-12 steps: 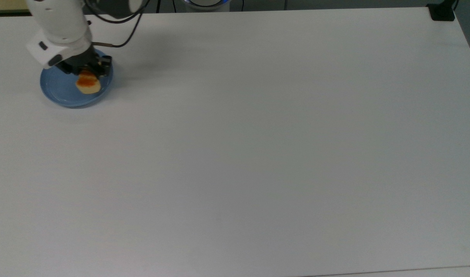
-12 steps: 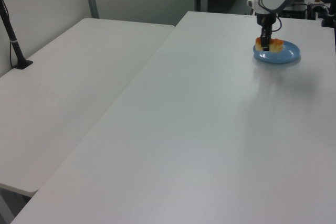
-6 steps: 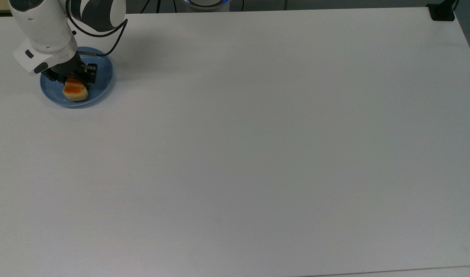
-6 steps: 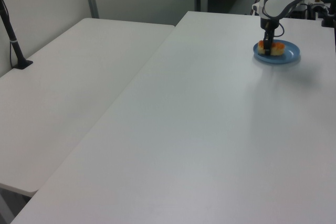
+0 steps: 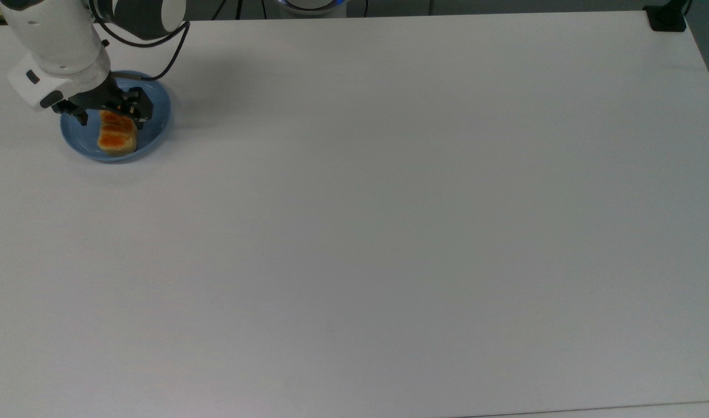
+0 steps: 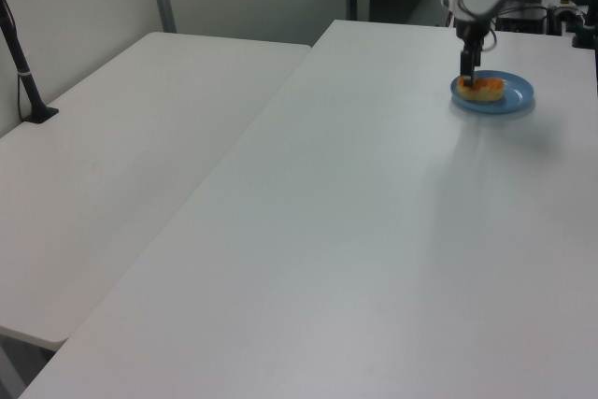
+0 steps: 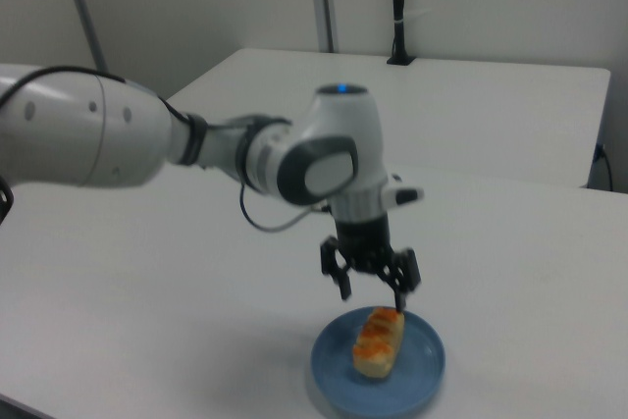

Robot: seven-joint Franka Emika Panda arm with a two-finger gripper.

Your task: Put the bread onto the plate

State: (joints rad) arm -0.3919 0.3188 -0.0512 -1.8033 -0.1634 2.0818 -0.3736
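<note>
In the top view's upper left, the bread (image 5: 117, 134) lay on the plate (image 5: 154, 129); the hand (image 5: 107, 111) hung just above, fingers spread and empty.

One bread (image 5: 117, 133) lies at the table's ten o'clock. One plate (image 5: 155, 126). Two white tables (image 6: 374, 231).

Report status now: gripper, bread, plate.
Gripper open, above the bread's far end. Bread lying flat on the plate, released. Nothing in the way on the table.
</note>
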